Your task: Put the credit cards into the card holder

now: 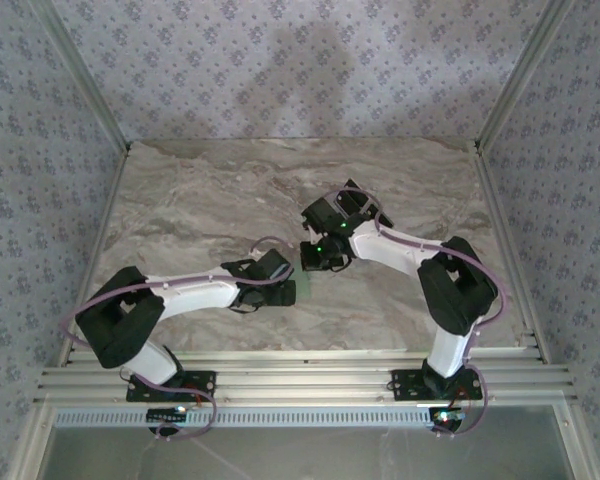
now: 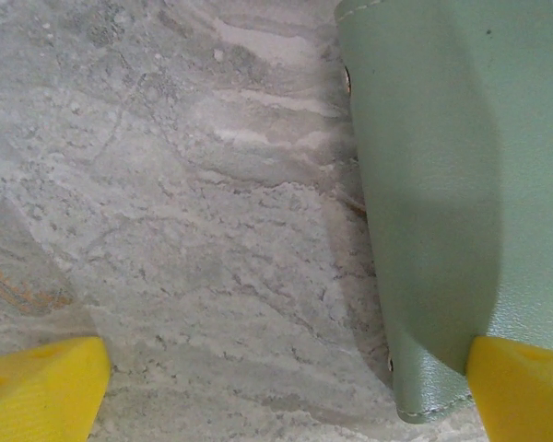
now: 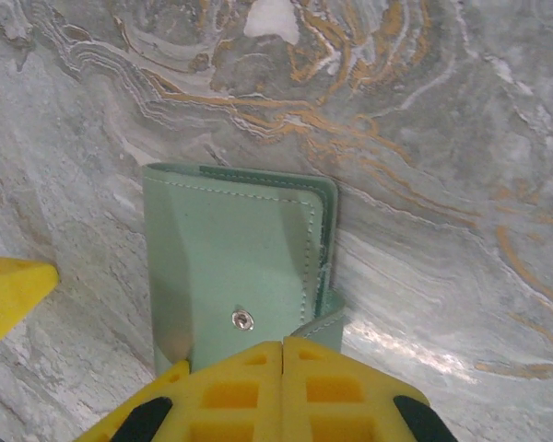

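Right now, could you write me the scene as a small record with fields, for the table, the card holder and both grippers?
table: grey marbled top
card holder: pale green, lying flat on the table, metal snap facing up
left gripper: open wide, one fingertip over a corner of the card holder
right gripper: shut, tips over the edge of the card holder beside the snap; whether it pinches that edge, I cannot tell

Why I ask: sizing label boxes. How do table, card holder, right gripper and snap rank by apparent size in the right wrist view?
1. table
2. card holder and right gripper: look alike; the gripper is nearer the camera and cropped
3. snap
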You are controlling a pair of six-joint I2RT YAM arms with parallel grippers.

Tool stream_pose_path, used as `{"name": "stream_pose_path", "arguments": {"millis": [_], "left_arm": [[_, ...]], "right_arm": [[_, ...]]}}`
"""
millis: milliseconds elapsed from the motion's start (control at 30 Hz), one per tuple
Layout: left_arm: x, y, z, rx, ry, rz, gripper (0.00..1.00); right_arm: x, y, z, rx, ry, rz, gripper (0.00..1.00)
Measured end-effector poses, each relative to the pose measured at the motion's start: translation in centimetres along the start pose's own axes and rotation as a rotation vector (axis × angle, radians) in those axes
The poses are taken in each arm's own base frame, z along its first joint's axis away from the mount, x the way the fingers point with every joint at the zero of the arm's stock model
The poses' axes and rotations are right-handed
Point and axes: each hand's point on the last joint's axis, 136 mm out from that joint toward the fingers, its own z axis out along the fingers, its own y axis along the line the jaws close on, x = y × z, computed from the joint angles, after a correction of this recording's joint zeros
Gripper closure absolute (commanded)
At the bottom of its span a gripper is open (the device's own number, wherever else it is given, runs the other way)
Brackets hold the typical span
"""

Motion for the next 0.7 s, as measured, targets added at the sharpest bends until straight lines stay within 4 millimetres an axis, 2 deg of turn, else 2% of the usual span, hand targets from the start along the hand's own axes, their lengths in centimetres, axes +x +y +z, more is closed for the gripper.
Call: {"name": "stream_pose_path", "arguments": {"millis": [700], "left_arm": [[0.0, 0.0, 0.1, -0.001, -0.002, -0.002, 0.01]], "right_arm": [[0.5, 0.9, 2.5, 0.017, 0.047, -0.025, 1.0]]}}
